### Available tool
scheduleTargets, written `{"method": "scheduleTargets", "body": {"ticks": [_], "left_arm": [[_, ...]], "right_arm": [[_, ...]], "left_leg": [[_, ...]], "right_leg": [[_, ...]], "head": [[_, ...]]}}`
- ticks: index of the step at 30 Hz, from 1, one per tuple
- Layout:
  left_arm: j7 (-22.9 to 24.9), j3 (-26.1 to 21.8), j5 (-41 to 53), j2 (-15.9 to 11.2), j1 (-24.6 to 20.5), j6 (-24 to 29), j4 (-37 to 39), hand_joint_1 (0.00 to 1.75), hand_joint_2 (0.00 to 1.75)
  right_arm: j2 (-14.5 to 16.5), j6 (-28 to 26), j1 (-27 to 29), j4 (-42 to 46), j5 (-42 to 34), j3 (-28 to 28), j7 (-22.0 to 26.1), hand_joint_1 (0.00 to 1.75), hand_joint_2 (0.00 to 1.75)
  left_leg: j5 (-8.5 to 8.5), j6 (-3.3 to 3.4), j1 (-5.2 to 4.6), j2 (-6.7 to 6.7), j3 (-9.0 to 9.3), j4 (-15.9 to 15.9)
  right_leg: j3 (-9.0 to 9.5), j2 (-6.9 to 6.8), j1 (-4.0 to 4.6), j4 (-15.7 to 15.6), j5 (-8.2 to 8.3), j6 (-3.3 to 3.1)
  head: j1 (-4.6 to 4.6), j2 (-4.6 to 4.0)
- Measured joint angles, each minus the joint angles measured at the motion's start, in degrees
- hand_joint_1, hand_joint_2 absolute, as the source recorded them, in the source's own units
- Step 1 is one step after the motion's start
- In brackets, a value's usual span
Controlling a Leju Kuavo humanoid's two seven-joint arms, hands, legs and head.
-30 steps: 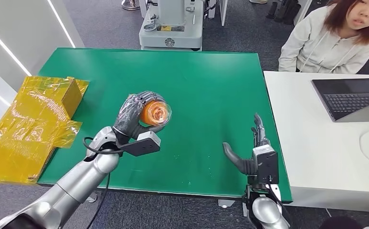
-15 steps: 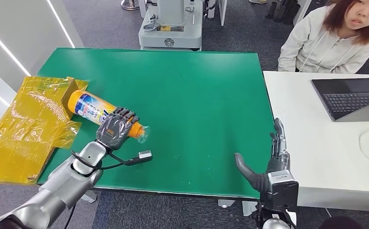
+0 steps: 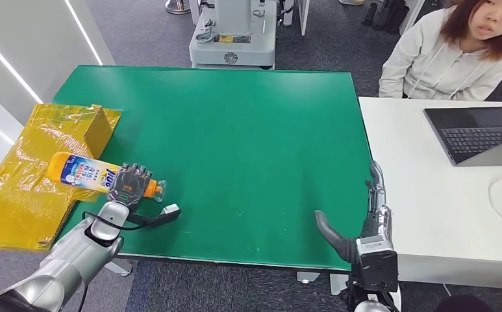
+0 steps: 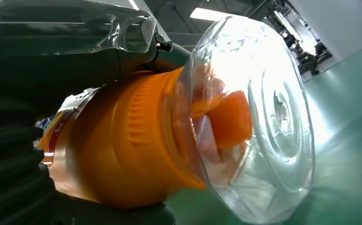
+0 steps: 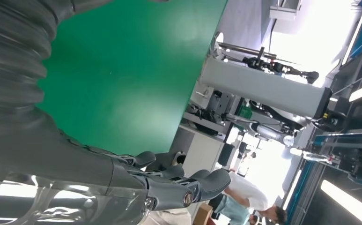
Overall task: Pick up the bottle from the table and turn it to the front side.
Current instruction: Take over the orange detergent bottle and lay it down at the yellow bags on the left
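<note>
My left hand (image 3: pixel 128 183) grips an orange bottle (image 3: pixel 86 171) with a blue and white label, lying sideways over the left end of the green table (image 3: pixel 248 130). Its clear cap points toward the table's middle and its base hangs over the yellow wrapping. Close up in the left wrist view, the orange neck (image 4: pixel 122 150) and the clear cap (image 4: pixel 258 126) stick out past my dark fingers (image 4: pixel 10 164). My right hand (image 3: pixel 358 224) hovers at the table's near right corner, fingers apart, holding nothing; the right wrist view shows its fingers (image 5: pixel 179 183) stretched out.
A box wrapped in yellow film (image 3: pixel 40 169) lies on the table's left end. A person (image 3: pixel 456 49) sits at the white desk (image 3: pixel 430 195) on the right, with a laptop (image 3: pixel 478 133). A grey machine base (image 3: pixel 233 32) stands beyond the far edge.
My left hand has carried the bottle left and nearer, turning it from cap-toward-camera to lying sideways with the label up. My right hand drew back to the table's near right corner.
</note>
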State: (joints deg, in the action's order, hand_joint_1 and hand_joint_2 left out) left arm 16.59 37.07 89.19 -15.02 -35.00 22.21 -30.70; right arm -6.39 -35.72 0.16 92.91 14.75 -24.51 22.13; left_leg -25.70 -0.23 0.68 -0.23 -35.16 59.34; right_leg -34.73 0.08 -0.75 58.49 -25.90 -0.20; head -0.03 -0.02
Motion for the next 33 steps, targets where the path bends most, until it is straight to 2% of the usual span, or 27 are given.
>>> {"method": "scheduleTargets", "body": {"ticks": [2, 4, 6, 7, 8, 16, 24, 26, 29, 33], "left_arm": [[-0.1, -1.0, 0.0, 0.2, -0.7, 0.2, 1.5, 1.65, 1.75], [-0.4, -1.9, 0.0, 0.3, -1.2, 0.5, 2.6, 1.08, 1.75], [-1.1, -2.8, 0.0, 0.5, -1.6, 0.8, 3.4, 0.28, 1.75], [-1.6, -3.1, 0.0, 0.5, -1.7, 1.0, 3.7, 0.1, 1.75], [-2.3, -3.4, 0.0, 0.6, -1.9, 1.4, 4.0, 0.0, 1.75], [-7.6, -5.8, -2.1, 1.2, -2.5, 3.7, 5.0, 0.0, 1.75], [-13.6, -10.7, -10.4, 2.8, -1.1, 7.3, 5.1, 0.0, 1.75], [-16.6, -12.5, -14.4, 3.6, 0.0, 9.4, 4.9, 0.0, 1.75], [-24.2, -15.7, -24.0, 5.3, 3.0, 12.1, 2.3, 0.0, 1.75], [-34.0, -18.7, -40.7, 8.2, 8.6, 12.2, -6.6, 0.0, 1.75]], "right_arm": [[0.1, 0.1, 0.1, 0.0, 0.5, 0.0, -0.2, 0.0, 1.75], [0.1, 0.2, 0.2, 0.0, 0.9, -0.1, -0.4, 0.0, 1.75], [0.1, 0.4, 0.2, 0.0, 1.2, -0.2, -0.5, 0.0, 1.75], [0.1, 0.5, 0.3, 0.0, 1.3, -0.3, -0.5, 0.0, 1.75], [0.1, 0.5, 0.3, 0.0, 1.4, -0.4, -0.5, 0.0, 1.75], [0.1, 1.0, 0.2, 0.0, 1.2, -1.2, -0.7, 0.0, 1.75], [0.2, 2.5, 0.1, 0.0, 0.8, -1.6, -1.9, 0.0, 1.75], [0.3, 2.9, 0.2, -0.1, 0.8, -1.6, -2.0, 0.0, 1.75], [0.3, 3.2, 0.3, -0.1, 0.9, -1.6, -2.1, 0.0, 1.75], [0.3, 3.1, 1.1, -0.1, 0.6, -1.4, -1.7, 0.0, 1.75]], "left_leg": [[0.0, 0.0, 0.0, 0.02, 0.01, 0.0], [0.0, 0.0, 0.0, 0.02, 0.01, 0.0], [0.0, 0.0, 0.0, 0.02, 0.01, 0.0], [0.0, 0.0, 0.0, 0.02, 0.01, 0.0], [0.0, 0.0, 0.0, 0.01, 0.01, 0.0], [0.0, 0.0, -0.01, 0.01, 0.0, 0.0], [0.0, 0.0, -0.01, 0.0, 0.01, 0.0], [0.0, 0.0, -0.01, 0.01, 0.01, 0.0], [0.0, 0.0, -0.02, 0.01, 0.01, 0.0], [-0.05, -0.01, -0.03, 0.01, 0.0, 0.0]], "right_leg": [[-0.01, 0.02, 0.0, 0.0, 0.0, 0.0], [-0.01, 0.03, 0.0, 0.0, 0.0, 0.0], [-0.01, 0.03, 0.0, 0.0, 0.0, 0.0], [-0.01, 0.02, 0.0, 0.0, 0.0, 0.0], [-0.01, 0.02, 0.0, 0.0, 0.0, 0.0], [0.0, 0.02, -0.01, 0.0, 0.0, 0.0], [0.02, 0.01, -0.01, 0.0, 0.0, 0.0], [0.01, 0.01, -0.01, 0.0, 0.0, 0.0], [0.0, 0.01, -0.02, 0.0, 0.0, 0.0], [0.0, 0.02, -0.02, -0.1, -0.01, 0.01]], "head": [[-0.01, 0.0], [0.0, 0.0], [0.0, 0.0], [0.0, 0.0], [0.01, 0.0], [0.0, 0.0], [0.0, 0.0], [-0.01, 0.0], [-0.01, 0.0], [0.0, 0.0]]}}
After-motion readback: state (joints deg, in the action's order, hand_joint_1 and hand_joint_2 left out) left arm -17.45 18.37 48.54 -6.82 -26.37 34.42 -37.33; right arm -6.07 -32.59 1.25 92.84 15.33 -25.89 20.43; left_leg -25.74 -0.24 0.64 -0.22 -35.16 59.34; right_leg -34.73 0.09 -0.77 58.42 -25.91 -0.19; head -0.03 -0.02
